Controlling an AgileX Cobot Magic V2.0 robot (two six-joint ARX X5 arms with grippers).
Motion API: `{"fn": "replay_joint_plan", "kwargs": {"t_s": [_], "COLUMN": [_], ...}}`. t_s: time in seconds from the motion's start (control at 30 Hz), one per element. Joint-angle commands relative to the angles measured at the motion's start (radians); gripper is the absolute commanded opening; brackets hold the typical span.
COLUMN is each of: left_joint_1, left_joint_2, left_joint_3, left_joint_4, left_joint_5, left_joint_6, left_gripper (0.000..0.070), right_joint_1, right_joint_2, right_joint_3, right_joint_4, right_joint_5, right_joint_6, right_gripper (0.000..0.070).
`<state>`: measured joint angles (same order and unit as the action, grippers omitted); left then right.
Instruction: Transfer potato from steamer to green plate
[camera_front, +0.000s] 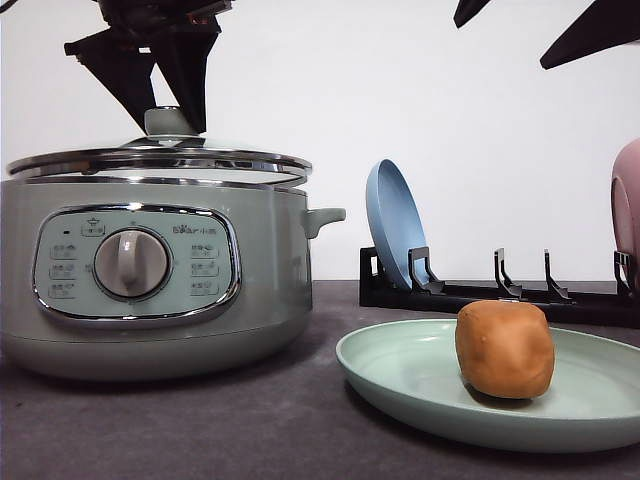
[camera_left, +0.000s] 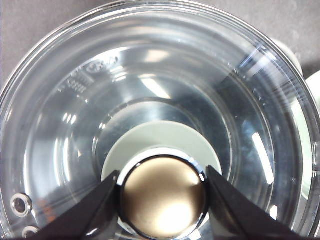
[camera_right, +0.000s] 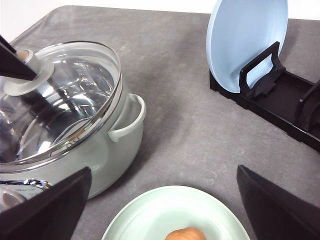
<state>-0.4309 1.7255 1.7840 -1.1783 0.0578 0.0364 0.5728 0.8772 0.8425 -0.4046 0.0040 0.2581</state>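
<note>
The potato (camera_front: 504, 349) is being carried by the green plate (camera_front: 400, 375), sitting upright on it to the right of the steamer (camera_front: 150, 275). The steamer's glass lid (camera_front: 160, 160) is being pinched at its knob (camera_left: 162, 197) by the left gripper (camera_left: 162, 200). The right gripper (camera_right: 162, 200) is being held spread wide above the plate, empty. Dark grey lettering is printed on the control panel (camera_front: 135, 265), but most of it cannot be read.

The orange-brown potato (camera_front: 504, 349) sits on the green plate (camera_front: 400, 375), right of the lidded steamer (camera_front: 150, 270).
</note>
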Motion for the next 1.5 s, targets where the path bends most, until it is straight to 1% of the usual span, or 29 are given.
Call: {"fn": "replay_joint_plan", "kwargs": {"t_s": [0.0, 0.4, 0.67, 1.47], "left_joint_1": [-0.008, -0.008, -0.008, -0.008], "left_joint_2": [0.02, 0.042, 0.042, 0.045], "left_joint_3": [0.027, 0.027, 0.027, 0.024], "left_joint_4": [0.02, -0.007, -0.015, -0.027], "left_joint_5": [0.002, 0.002, -0.032, -0.036], "left_joint_6": [0.009, 0.017, 0.025, 0.027], "left_gripper": [0.0, 0.0001, 0.0001, 0.0001], "right_joint_1": [0.005, 0.005, 0.005, 0.005], "right_joint_2": [0.003, 0.003, 0.003, 0.003], "right_joint_3": [0.016, 0.016, 0.016, 0.016], "right_joint_4": [0.006, -0.001, -0.001, -0.001], "right_joint_5": [0.004, 0.004, 0.004, 0.004], "right_joint_6": [-0.012, -0.012, -0.012, -0.012], "right_gripper": [0.0589, 0.0589, 0.0589, 0.0589]}}
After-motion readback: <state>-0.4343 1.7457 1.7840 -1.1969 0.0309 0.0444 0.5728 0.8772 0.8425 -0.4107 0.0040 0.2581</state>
